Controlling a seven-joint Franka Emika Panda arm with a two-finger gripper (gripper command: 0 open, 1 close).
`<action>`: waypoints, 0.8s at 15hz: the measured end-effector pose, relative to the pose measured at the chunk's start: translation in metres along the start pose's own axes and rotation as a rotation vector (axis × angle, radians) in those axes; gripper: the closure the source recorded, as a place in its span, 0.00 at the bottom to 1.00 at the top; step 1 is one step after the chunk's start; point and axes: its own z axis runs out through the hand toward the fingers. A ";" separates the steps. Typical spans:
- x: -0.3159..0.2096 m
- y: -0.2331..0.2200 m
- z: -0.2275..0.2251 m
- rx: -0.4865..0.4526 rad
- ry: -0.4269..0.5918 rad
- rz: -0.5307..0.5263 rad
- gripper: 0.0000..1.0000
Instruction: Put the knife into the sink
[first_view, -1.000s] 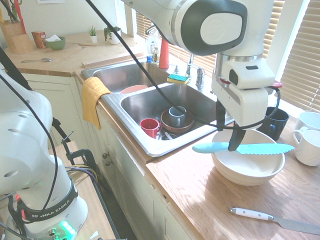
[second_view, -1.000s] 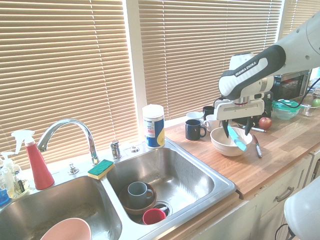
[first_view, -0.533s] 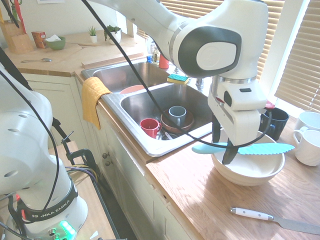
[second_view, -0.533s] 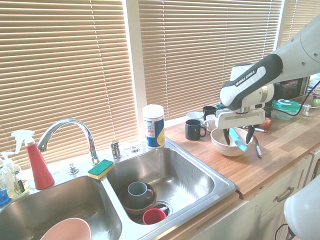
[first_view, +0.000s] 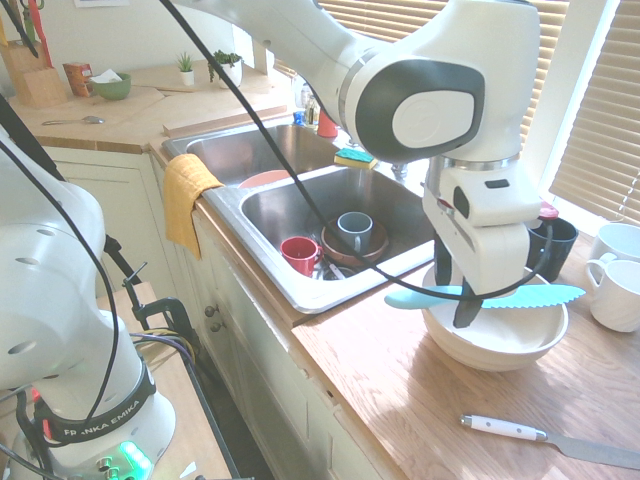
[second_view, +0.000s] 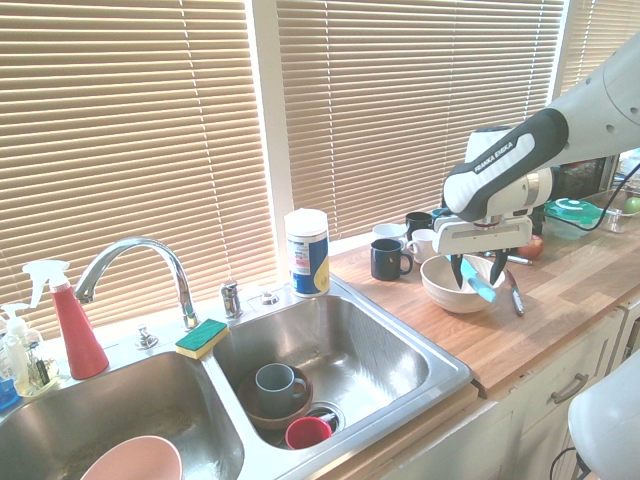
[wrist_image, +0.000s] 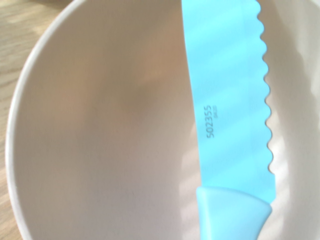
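Observation:
The turquoise knife (first_view: 515, 295) lies flat across the rim of a white bowl (first_view: 492, 350) on the wooden counter, its handle pointing toward the sink (first_view: 285, 212). My gripper (first_view: 456, 294) is lowered over the bowl, open, with one finger on each side of the knife near where blade meets handle. From the other side the knife (second_view: 479, 283) shows slanting between the fingers of the gripper (second_view: 476, 272) above the bowl (second_view: 449, 294), to the right of the sink (second_view: 372, 352). Up close, the serrated blade (wrist_image: 230, 100) crosses the bowl (wrist_image: 100, 125).
A white-handled metal knife (first_view: 505, 428) lies on the counter in front of the bowl. A dark mug (first_view: 556, 246) and white mugs (first_view: 616, 292) stand behind it. The near basin holds a red cup (first_view: 300, 254) and a grey mug (first_view: 353, 231) in a brown bowl.
The gripper has come down over the bowl, so its fingers now reach past the knife on both sides. It also shifted slightly along the knife. The knife has stayed on the bowl.

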 end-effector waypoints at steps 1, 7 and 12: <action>0.000 0.000 0.000 0.002 0.002 -0.003 1.00; -0.001 -0.001 0.005 0.002 -0.001 -0.013 1.00; -0.005 -0.003 0.007 0.001 -0.001 -0.023 1.00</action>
